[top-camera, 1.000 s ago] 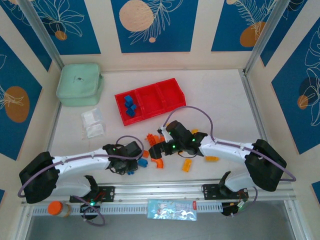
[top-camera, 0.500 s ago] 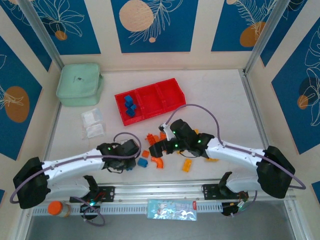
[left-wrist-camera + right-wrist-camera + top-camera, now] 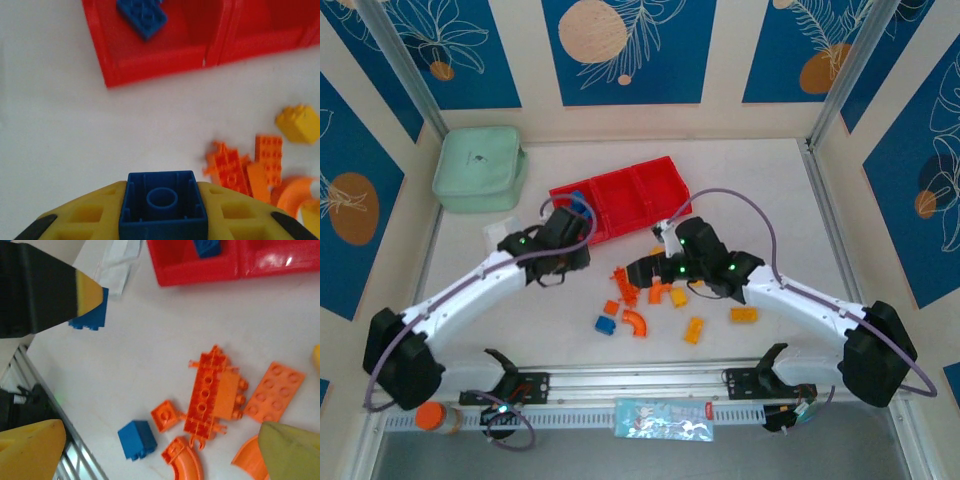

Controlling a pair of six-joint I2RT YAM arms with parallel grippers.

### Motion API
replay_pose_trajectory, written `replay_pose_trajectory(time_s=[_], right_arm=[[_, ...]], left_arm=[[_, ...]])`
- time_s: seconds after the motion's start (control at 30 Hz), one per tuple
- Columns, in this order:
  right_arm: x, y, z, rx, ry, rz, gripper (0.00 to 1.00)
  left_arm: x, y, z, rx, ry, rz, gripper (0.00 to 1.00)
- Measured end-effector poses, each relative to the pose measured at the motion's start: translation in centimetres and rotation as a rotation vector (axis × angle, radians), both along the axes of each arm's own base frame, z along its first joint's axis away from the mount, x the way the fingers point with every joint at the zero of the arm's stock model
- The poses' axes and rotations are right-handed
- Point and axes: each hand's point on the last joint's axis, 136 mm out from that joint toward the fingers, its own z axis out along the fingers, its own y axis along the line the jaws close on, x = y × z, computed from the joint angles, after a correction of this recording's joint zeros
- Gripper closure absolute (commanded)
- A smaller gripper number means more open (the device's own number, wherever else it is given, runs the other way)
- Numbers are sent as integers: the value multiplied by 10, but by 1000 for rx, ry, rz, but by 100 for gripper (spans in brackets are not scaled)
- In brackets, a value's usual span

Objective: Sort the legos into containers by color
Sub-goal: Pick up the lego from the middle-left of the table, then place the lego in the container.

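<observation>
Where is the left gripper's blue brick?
Left wrist view: the blue brick is clamped in the left gripper, just before the red tray's left compartment.

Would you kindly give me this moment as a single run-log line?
left pincer: shut on blue brick, short of red tray | right pincer: open over orange bricks | another blue brick: in tray

The tabletop (image 3: 770, 200) is bare along the right edge and far-right corner. A bare strip runs between the red tray (image 3: 645, 185) and scattered legos (image 3: 634, 322) mid-tabletop. A mint pouch (image 3: 478, 168) blocks the far-left corner, apparently clear of the tray.
</observation>
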Motion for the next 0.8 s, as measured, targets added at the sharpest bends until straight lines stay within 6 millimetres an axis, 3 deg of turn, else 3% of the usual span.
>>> replay_pose_trajectory(time_s=[0.17, 0.47, 0.63, 0.8], right_arm=[[25, -8, 14, 15, -24, -54, 1], [38, -13, 3, 7, 14, -70, 1], [41, -16, 3, 14, 21, -77, 1], [44, -18, 4, 22, 22, -80, 1]], left_arm=[[55, 0, -1, 69, 7, -14, 72], [128, -4, -27, 144, 48, -28, 69], [152, -3, -45, 185, 76, -22, 67], [159, 3, -54, 229, 89, -16, 61]])
